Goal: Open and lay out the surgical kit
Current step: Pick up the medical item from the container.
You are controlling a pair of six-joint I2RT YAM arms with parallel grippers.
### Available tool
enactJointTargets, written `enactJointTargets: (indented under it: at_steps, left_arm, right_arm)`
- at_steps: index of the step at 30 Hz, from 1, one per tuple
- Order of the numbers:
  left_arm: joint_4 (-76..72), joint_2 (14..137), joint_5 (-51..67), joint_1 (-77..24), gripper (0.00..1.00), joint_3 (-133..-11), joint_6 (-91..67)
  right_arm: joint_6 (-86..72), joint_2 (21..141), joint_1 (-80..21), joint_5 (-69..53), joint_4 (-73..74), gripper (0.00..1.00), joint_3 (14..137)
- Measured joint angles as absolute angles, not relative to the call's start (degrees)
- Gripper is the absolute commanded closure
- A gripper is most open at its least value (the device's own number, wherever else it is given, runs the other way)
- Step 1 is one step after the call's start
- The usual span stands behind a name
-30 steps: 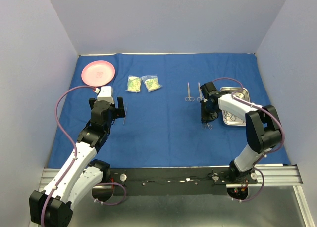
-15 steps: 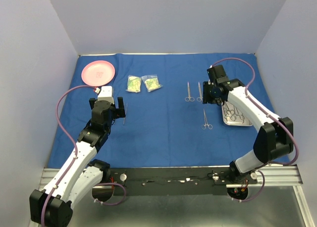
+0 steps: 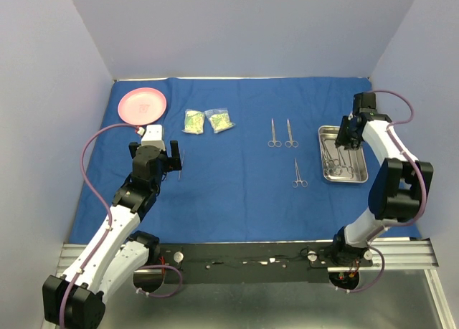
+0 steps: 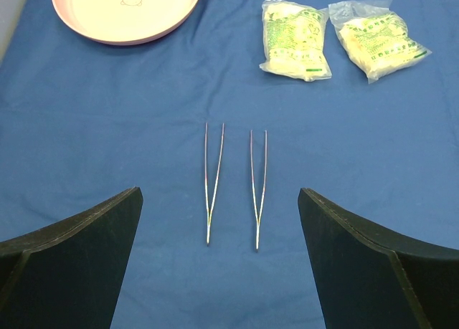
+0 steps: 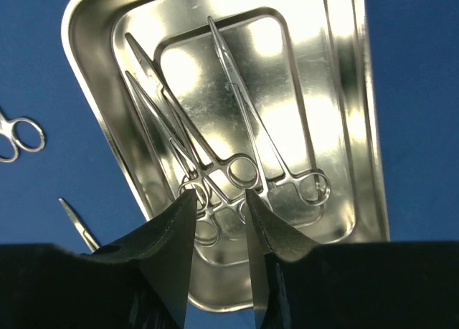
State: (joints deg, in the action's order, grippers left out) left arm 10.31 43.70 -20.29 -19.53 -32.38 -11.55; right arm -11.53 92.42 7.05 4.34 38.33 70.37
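Observation:
The royal-blue cloth (image 3: 237,193) lies spread over the table. The steel tray (image 3: 324,155) sits at the right and holds three forceps (image 5: 215,153); its rim shows in the right wrist view (image 5: 93,121). My right gripper (image 3: 347,140) hangs over the tray, jaws a little apart and empty (image 5: 220,200), just above the ring handles. Three forceps lie on the cloth (image 3: 273,134), (image 3: 290,133), (image 3: 298,173). Two tweezers (image 4: 213,182), (image 4: 258,189) lie side by side before my wide-open left gripper (image 4: 219,272). Two yellow-green packets (image 3: 193,121), (image 3: 219,120) lie beyond.
A pink plate (image 3: 142,105) sits at the far left corner of the cloth and also shows in the left wrist view (image 4: 125,10). Grey walls close in the left, back and right sides. A metal rail (image 3: 244,256) runs along the near edge.
My right gripper left a forceps on the cloth left of the tray, then swung back and right to hang over the tray. My left arm has not moved.

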Motion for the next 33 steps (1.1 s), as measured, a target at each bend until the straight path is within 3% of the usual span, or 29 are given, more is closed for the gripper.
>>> enactJointTargets:
  at_steps: [10,33]
  left_arm:
    - [10.3,43.1,-20.3,-19.5,0.01,-32.4,-11.5]
    - [10.3,42.9,-20.2,-19.5,0.01,-32.4,-11.5]
  right_arm:
    - [-6.0,102.5,7.2,2.0,37.5,0.72,71.7]
    - [-2.9,107.9,7.2,-6.9,37.1,0.78,73.1]
